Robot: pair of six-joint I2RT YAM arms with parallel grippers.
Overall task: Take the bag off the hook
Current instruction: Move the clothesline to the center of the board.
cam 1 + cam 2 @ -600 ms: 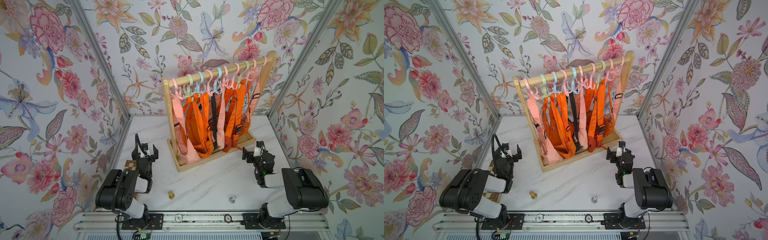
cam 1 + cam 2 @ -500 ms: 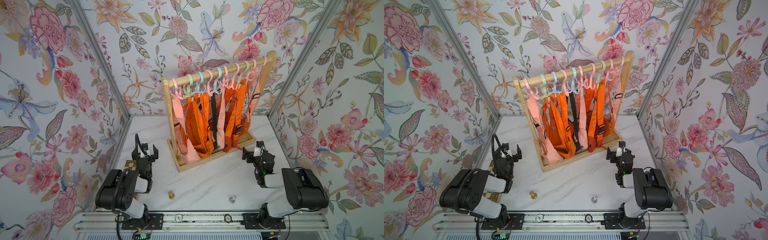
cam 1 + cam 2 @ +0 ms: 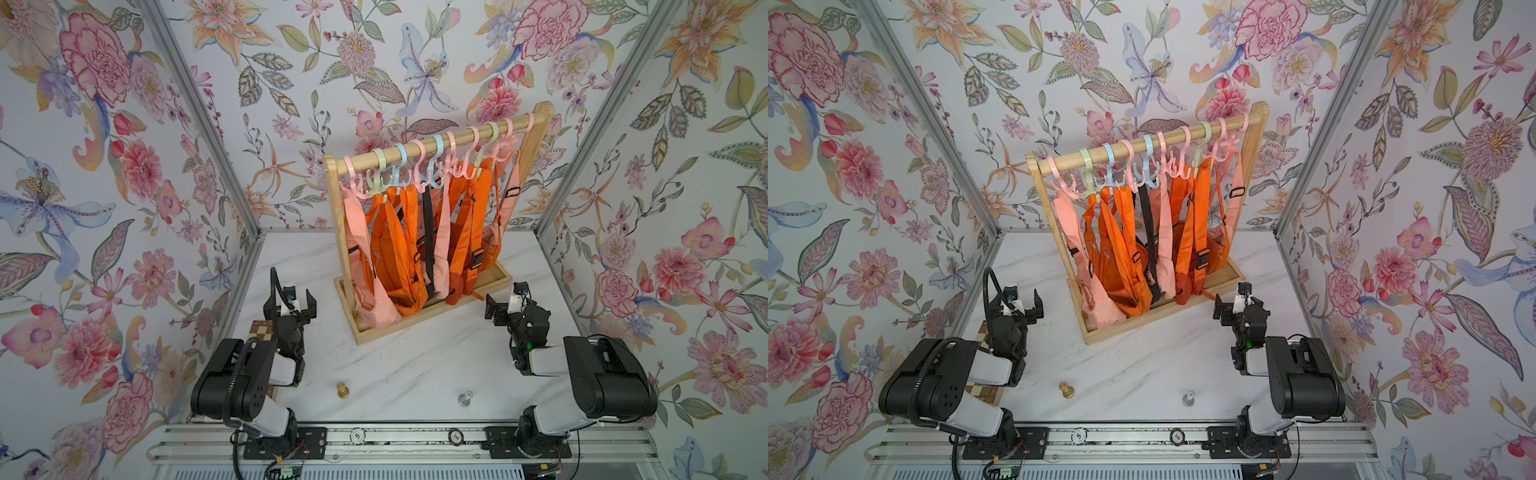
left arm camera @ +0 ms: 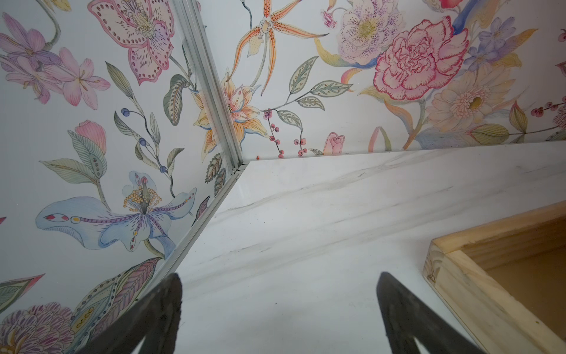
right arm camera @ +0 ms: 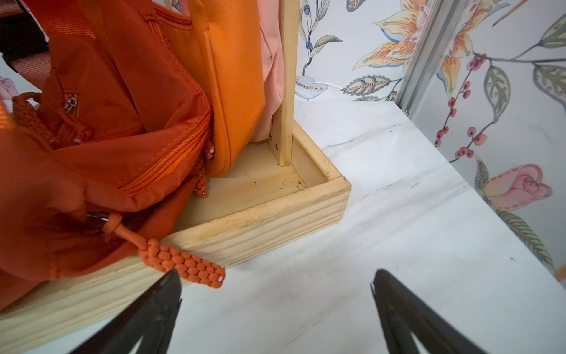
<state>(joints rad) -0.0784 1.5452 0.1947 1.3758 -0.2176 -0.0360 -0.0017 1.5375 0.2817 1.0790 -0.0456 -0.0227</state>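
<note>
Several orange and pink bags (image 3: 399, 257) (image 3: 1121, 249) hang by their straps from pastel plastic hooks (image 3: 436, 145) (image 3: 1148, 147) on the rail of a wooden rack, in both top views. My left gripper (image 3: 291, 301) (image 3: 1017, 305) (image 4: 279, 275) stands open over the marble, left of the rack's base (image 4: 459, 275), holding nothing. On the rack's right side my right gripper (image 3: 505, 296) (image 3: 1233, 297) (image 5: 276, 271) is open and empty too. In the right wrist view a dark orange bag (image 5: 107, 138) bulges over the base rim, and its woven zipper pull (image 5: 183, 268) lies just past one fingertip.
The rack stands in a shallow wooden tray (image 3: 415, 326) at the table's middle back. A gold chess pawn (image 3: 342, 390) and a silver one (image 3: 465, 398) stand near the front edge. A chessboard (image 3: 262, 328) lies under the left arm. Floral walls close three sides.
</note>
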